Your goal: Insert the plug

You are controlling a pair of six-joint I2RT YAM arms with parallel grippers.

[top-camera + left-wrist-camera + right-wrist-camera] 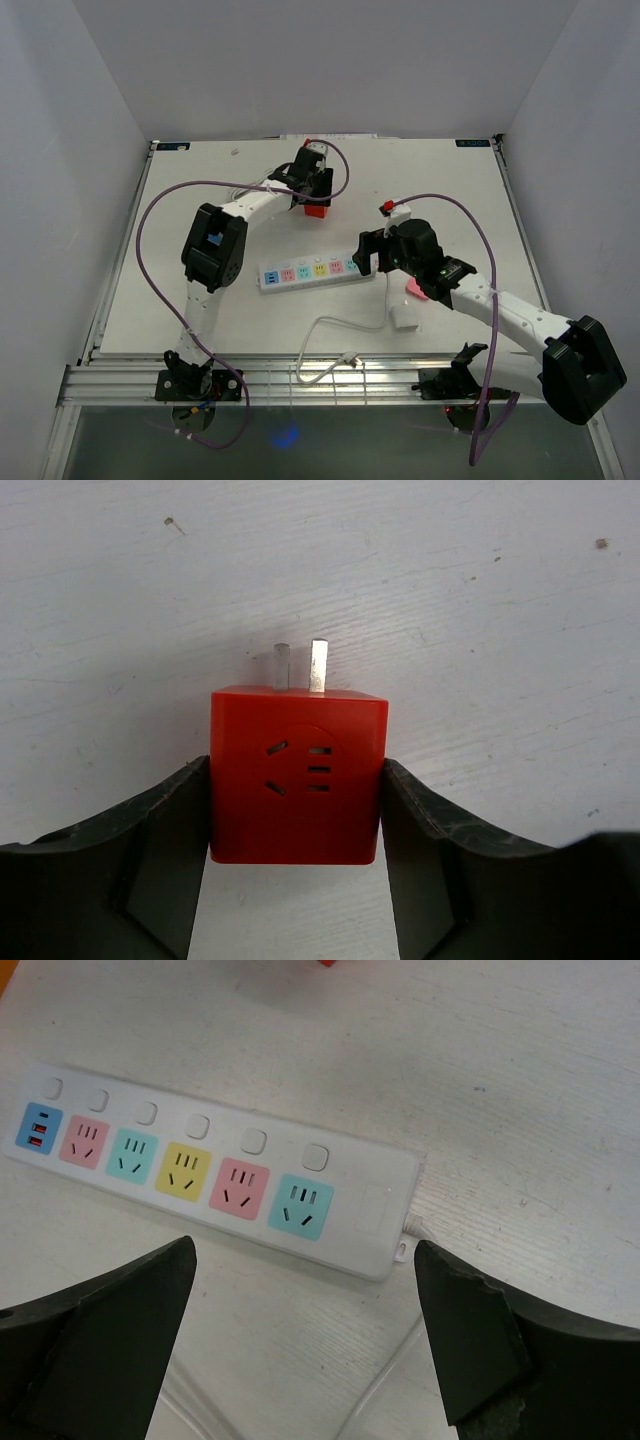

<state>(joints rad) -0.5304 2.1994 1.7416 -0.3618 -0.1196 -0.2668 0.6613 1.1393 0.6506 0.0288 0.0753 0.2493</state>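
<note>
Left gripper [296, 780] is clamped on the red plug [317, 210] near the table's [450, 190] far edge, whose prongs [318, 665] should be kept square and lowered straight into a socket of the power strip [315, 272] lying mid-table, over which the right gripper [305, 1290] is held wide open.

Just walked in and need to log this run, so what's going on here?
The left claw is shut on a red plug, prongs pointing away from the claw, toward the far side of the table. The right claw hangs open above the cable end of the multicoloured power strip. The plug is not in any socket yet.
</note>
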